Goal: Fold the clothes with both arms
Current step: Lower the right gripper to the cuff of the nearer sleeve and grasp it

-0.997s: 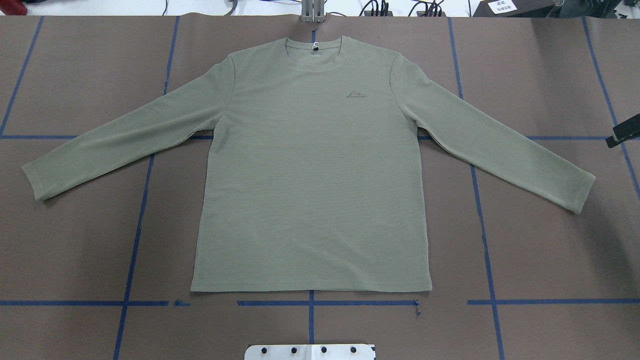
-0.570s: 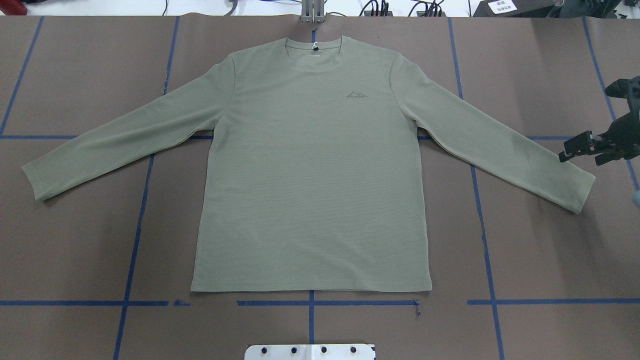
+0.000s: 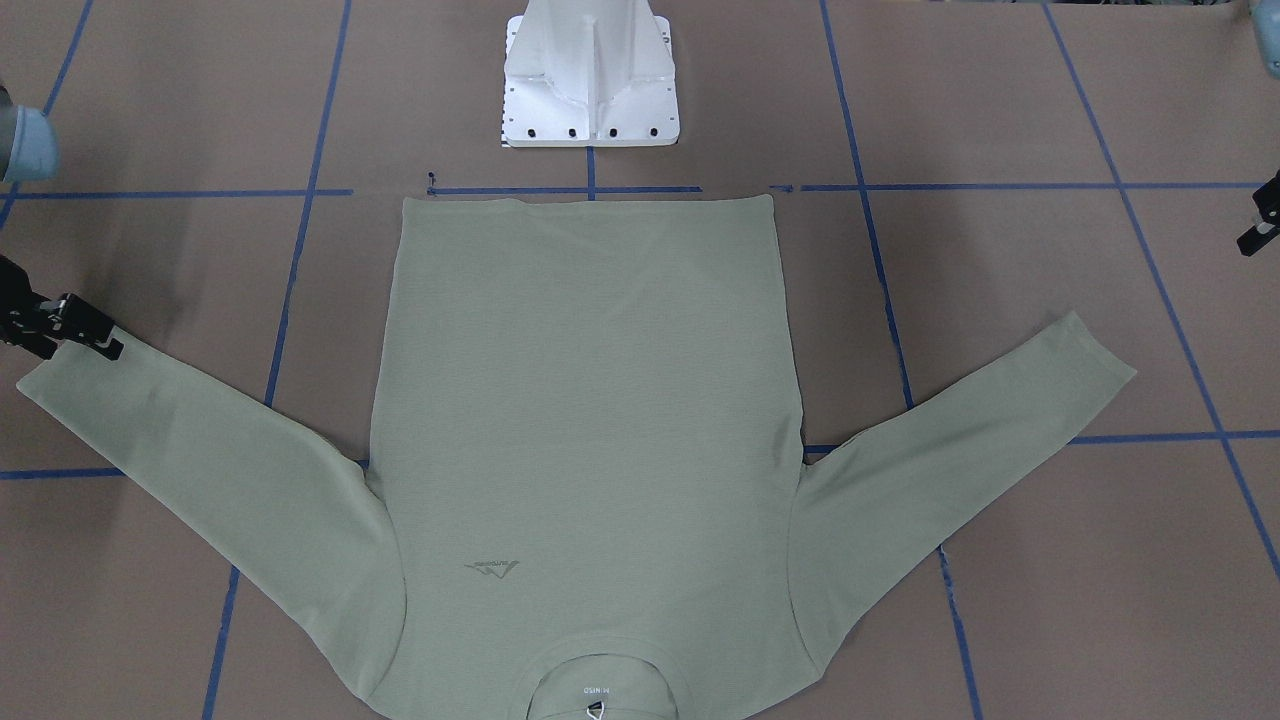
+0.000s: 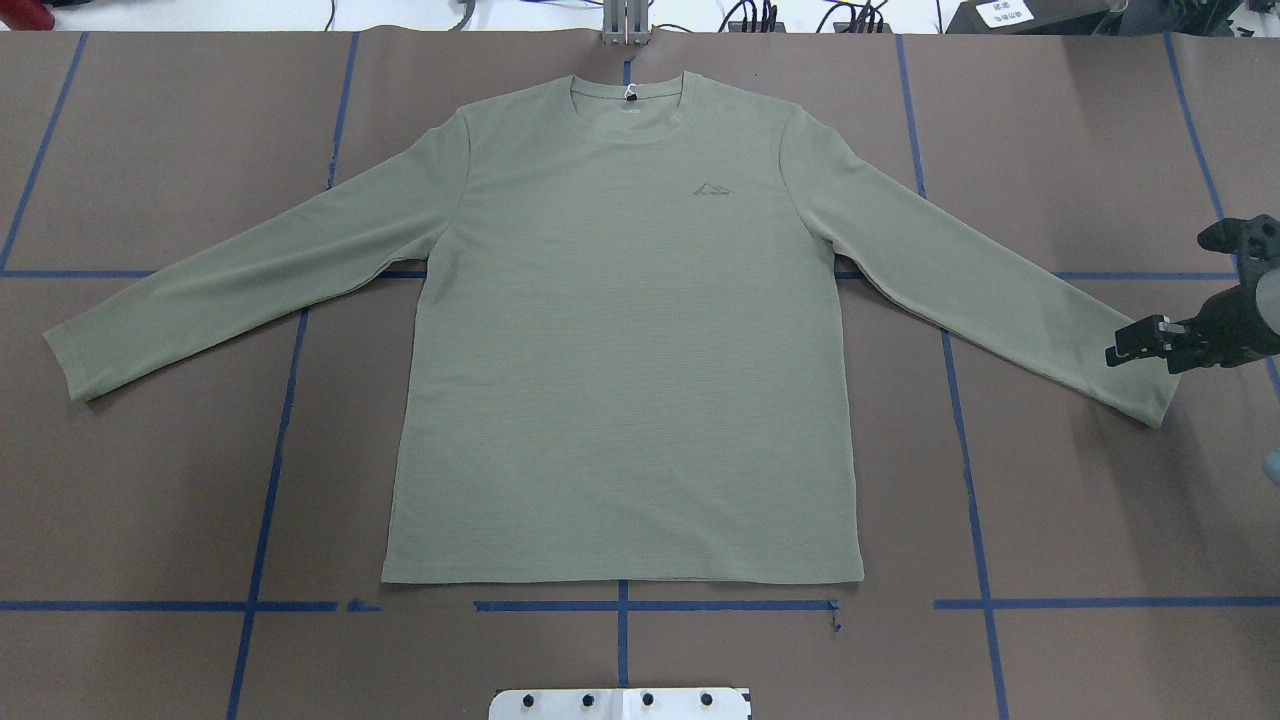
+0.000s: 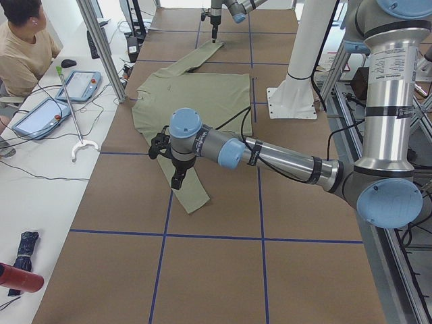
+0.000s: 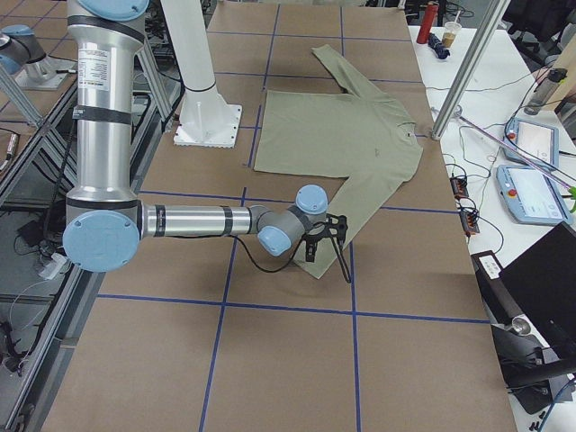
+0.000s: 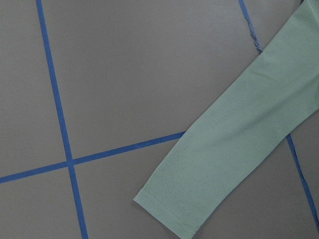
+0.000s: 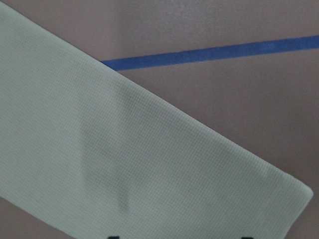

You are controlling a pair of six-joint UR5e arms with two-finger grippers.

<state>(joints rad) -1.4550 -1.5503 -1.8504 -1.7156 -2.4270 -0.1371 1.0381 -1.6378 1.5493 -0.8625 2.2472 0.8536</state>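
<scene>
Shirt [image 4: 620,330] flat on tabletop [image 4: 150,500]; right claw [image 4: 1135,345] spread wide directly over one cuff [image 4: 1160,400]. Left claw [image 5: 177,179] outboard of other cuff [image 7: 169,214], fully open. Risk: shallow pinch grabs one layer, sleeve slips mid-fold

the table [image 4: 150,480] has a brown cover, and blue tape lines [image 4: 268,500] divide it into big squares. a pale green shirt [image 4: 620,350] lies flat on it, front side up, with both long sleeves spread out to the sides and slanting toward the hem. the collar [image 4: 630,95] is near the table's far edge. a white base [image 3: 590,90] stands on the table near the hem.
</scene>
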